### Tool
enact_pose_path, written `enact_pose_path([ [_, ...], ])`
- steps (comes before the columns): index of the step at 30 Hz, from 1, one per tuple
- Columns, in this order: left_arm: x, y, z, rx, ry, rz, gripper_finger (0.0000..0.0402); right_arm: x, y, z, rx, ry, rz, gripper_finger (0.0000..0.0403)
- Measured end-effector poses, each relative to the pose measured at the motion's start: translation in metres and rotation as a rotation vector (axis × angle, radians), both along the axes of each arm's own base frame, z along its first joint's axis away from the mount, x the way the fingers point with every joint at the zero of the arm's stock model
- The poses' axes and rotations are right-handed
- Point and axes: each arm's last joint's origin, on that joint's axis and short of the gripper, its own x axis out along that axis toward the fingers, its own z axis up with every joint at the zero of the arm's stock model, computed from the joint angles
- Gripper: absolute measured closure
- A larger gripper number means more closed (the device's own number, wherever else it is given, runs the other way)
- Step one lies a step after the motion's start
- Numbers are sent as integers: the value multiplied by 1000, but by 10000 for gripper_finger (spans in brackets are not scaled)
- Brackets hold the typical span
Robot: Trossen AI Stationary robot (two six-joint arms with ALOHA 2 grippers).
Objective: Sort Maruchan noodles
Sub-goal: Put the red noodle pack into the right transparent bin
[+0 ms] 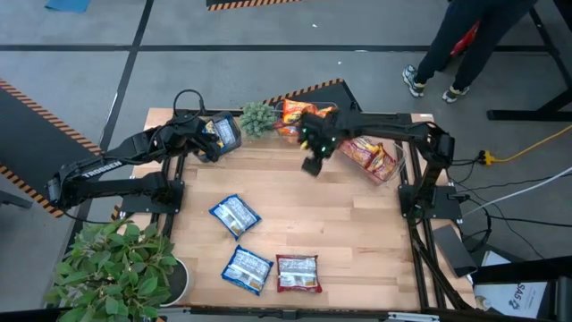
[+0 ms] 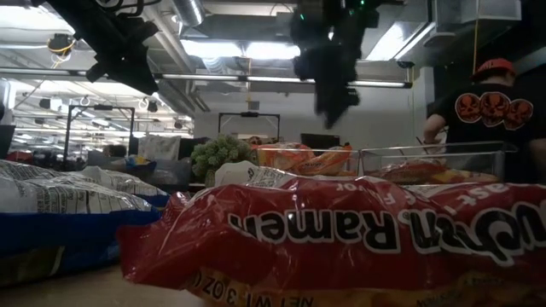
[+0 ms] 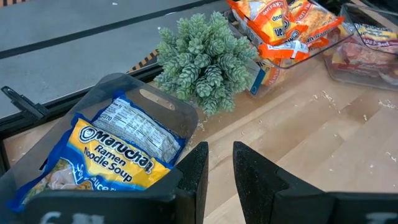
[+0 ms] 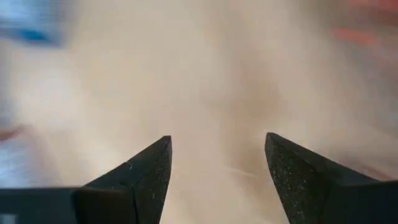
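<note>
a blue packet reading "maruchan ramen noodle soup" lies in the clear bin at the table's far left, just beside the left gripper, whose fingers stand a narrow gap apart and hold nothing. orange packets fill the middle bin beyond the small plant, and red ones the right bin. three packets lie loose on the table: two blue and a red one (the low view shows "ramen" upside down on it). the right gripper hangs spread and empty over bare table, well apart from those three.
</note>
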Motion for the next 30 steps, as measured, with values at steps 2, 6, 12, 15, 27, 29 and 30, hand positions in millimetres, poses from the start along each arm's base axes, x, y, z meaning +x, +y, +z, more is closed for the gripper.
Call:
enact_pose_path([
  [2, 0, 0, 0, -8, -5, -12, 333, 11, 21, 3, 119, -97, 90, 161],
  [6, 0, -1, 0, -19, -8, -28, 333, 22, 77, 0, 153, -118, 260, 161],
  [12, 0, -1, 0, -4, 7, -43, 333, 18, 164, -17, 158, -85, 383, 161],
  [15, 1, -1, 0, 9, 20, -57, 333, 14, 200, -31, 167, -95, 325, 161],
  [27, 0, -1, 0, 12, 24, -60, 333, -15, 276, -85, 373, -143, -260, 80],
  [29, 1, -1, 0, 12, 24, -60, 333, -24, 285, -90, 350, -139, -343, 73],
  [30, 0, -1, 0, 12, 24, -60, 333, -28, 288, -93, 339, -143, -381, 72],
])
